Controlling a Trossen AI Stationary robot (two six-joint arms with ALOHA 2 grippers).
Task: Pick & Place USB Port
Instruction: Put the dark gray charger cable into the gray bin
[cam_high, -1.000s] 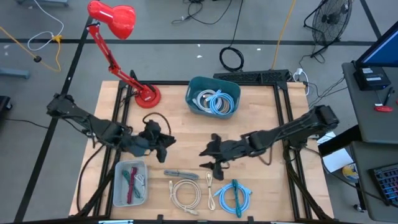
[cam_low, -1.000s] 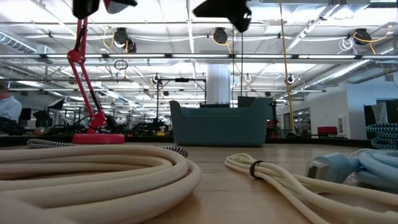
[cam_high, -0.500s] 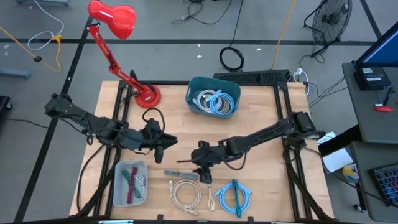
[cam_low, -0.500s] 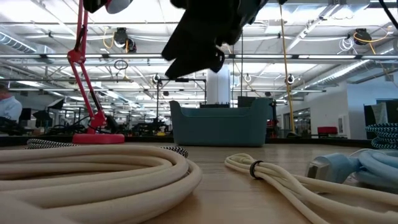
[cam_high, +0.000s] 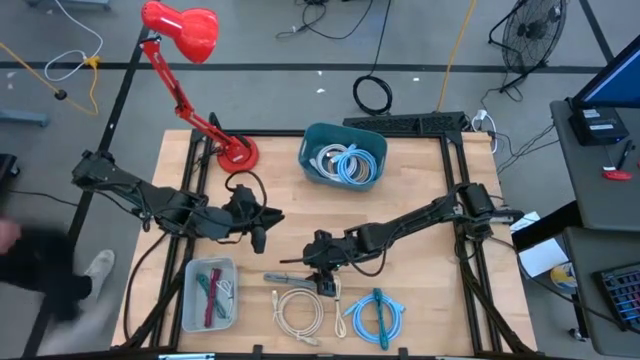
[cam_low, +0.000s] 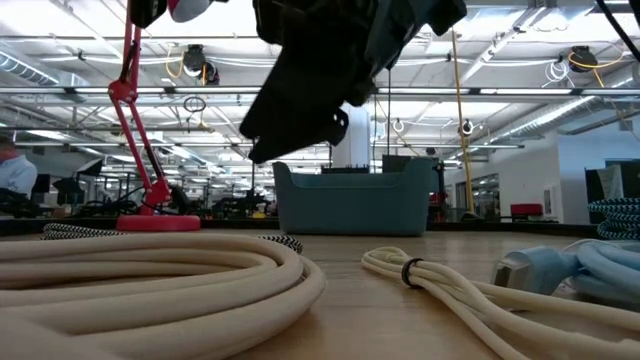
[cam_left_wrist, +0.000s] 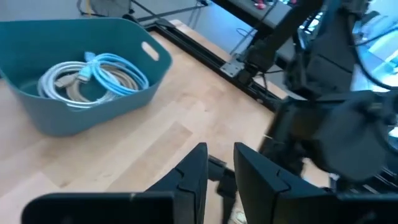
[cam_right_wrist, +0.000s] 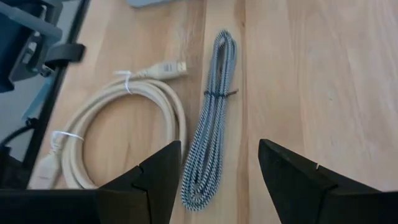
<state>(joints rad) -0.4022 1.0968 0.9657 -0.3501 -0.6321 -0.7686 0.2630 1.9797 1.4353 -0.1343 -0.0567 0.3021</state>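
A black-and-white braided USB cable (cam_right_wrist: 211, 118), tied in a long bundle, lies flat on the wooden table (cam_high: 420, 190) near its front edge, also seen in the high view (cam_high: 292, 279). Beside it lies a coiled cream cable (cam_right_wrist: 118, 134) with a USB plug. My right gripper (cam_right_wrist: 219, 149) hangs open above the braided cable, a finger on either side of its line, clear of it (cam_low: 320, 80). My left gripper (cam_left_wrist: 221, 168) hovers left of centre (cam_high: 262, 224), its fingers a narrow gap apart with nothing between them.
A teal bin (cam_high: 343, 155) holding coiled cables stands at the back centre. A grey tray (cam_high: 208, 293), a blue cable (cam_high: 375, 315) and a thin cream cable (cam_high: 337, 292) lie along the front. A red lamp (cam_high: 185, 30) stands back left. A person's blurred form (cam_high: 40, 270) passes left of the table.
My right gripper has come down and gone toward the table's near left, stretching out until it hangs over the braided cable, and has tipped further downward. Its fingers stay open. The cables have not moved.
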